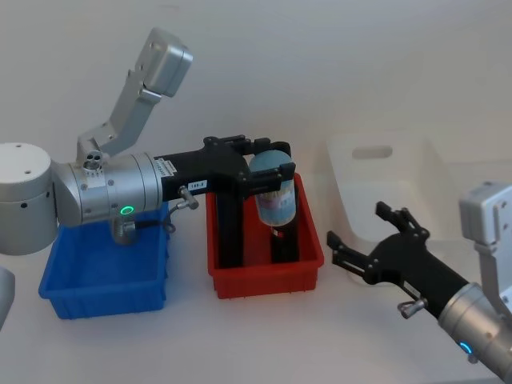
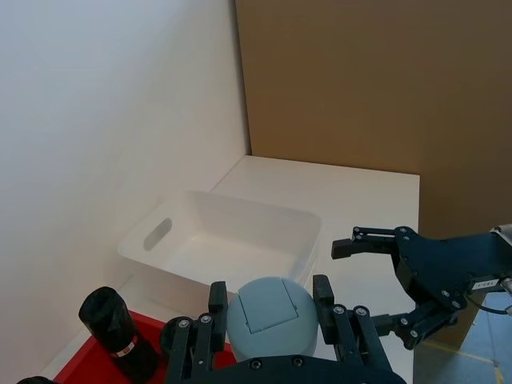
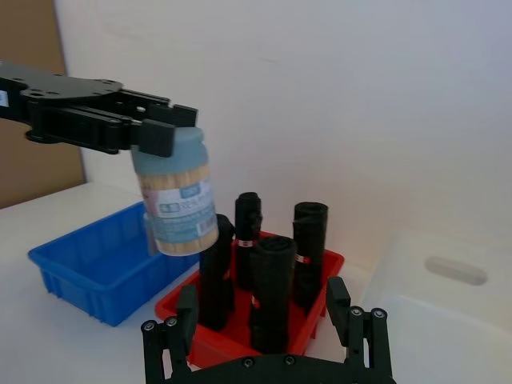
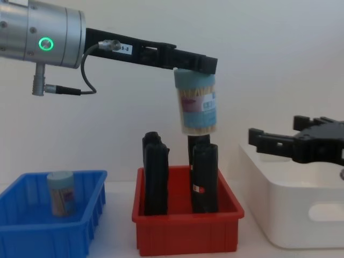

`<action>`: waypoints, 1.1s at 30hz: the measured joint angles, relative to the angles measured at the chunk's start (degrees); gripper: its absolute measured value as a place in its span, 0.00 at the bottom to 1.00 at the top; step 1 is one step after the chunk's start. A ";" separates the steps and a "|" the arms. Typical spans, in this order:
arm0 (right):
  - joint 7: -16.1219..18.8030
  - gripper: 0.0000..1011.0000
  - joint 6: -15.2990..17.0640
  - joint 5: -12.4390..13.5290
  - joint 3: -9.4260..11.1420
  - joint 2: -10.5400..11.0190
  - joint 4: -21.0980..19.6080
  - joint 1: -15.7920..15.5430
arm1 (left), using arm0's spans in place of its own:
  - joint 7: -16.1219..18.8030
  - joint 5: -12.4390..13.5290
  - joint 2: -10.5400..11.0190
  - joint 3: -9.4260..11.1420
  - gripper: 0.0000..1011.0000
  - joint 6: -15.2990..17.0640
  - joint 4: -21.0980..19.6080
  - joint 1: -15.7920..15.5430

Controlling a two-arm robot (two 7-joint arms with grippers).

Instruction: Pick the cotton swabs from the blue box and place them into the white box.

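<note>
One cotton swabs tub (image 4: 197, 105) is up in the air, lid on top, slightly tilted, pinched at its pale blue-grey lid by the left gripper (image 4: 196, 67). Clear body, pale sticks, pinkish label. It sits at 2 o'clock from the blue box (image 4: 48, 236), short of the white box (image 4: 290, 215). Second tub (image 4: 60, 193) stands upright inside the blue box. Blue box: low, bright blue, ribbed sides. White box at 3 o'clock from it: larger, rounded corners, oval handle cutout.
</note>
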 joint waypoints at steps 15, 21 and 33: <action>9.50 0.99 2.35 -4.20 -1.49 -1.92 1.07 5.72 | -0.36 0.05 -0.08 0.09 0.65 0.05 0.09 -0.17; 11.73 0.99 2.82 -5.77 -1.89 -2.77 2.28 8.13 | -0.41 0.05 -0.12 0.12 0.65 0.05 0.10 -0.20; 14.10 0.99 3.50 -8.30 -2.66 -4.52 5.36 12.09 | -0.49 0.04 -0.13 0.12 0.65 0.04 0.10 -0.24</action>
